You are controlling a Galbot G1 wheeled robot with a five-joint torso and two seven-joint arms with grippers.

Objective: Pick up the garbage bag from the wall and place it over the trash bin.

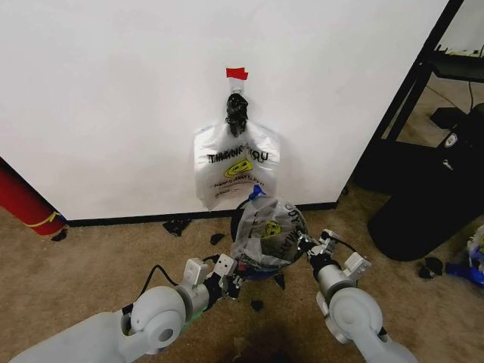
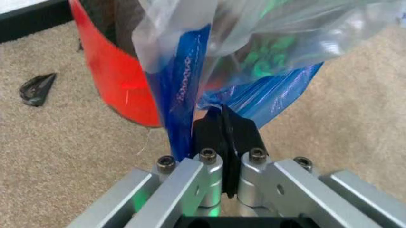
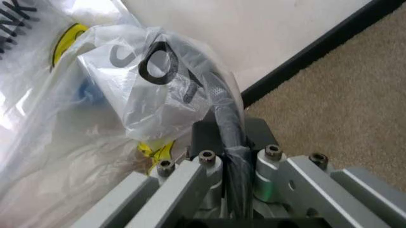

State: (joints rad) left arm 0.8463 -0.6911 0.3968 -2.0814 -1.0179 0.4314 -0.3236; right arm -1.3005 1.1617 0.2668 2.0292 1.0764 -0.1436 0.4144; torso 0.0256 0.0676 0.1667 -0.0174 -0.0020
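Head view, wall (image 1: 113,91): plain white with a black baseboard; a red tape piece (image 1: 236,73) sits at 12 o'clock above a hook.
Head view, hanging bags (image 1: 236,162): same-print bags bunched under a black knot (image 1: 237,113), at 12 o'clock from the bin.
Head view, garbage bag (image 1: 266,234): draped over the trash bin (image 1: 240,219) on the carpet (image 1: 98,257), just in front of the baseboard, smiley print facing up.
Head view, my left pincer (image 1: 233,274): at 7 o'clock of the bin, touching the bag's lower edge.
Head view, my right pincer (image 1: 308,246): at 4 o'clock of the bin, against the bag's side.
Left wrist view, my left pincer (image 2: 223,137): black pads pressed together, clamped on a blue patch (image 2: 184,90) of the garbage bag (image 2: 266,42); the bin's red base (image 2: 120,80) stands just beside it on the carpet.
Right wrist view, my right pincer (image 3: 225,137): pads closed together on a dark twisted fold of the garbage bag (image 3: 127,95), the film bulging over the fingers; wall (image 3: 254,28) and baseboard (image 3: 317,47) lie behind.
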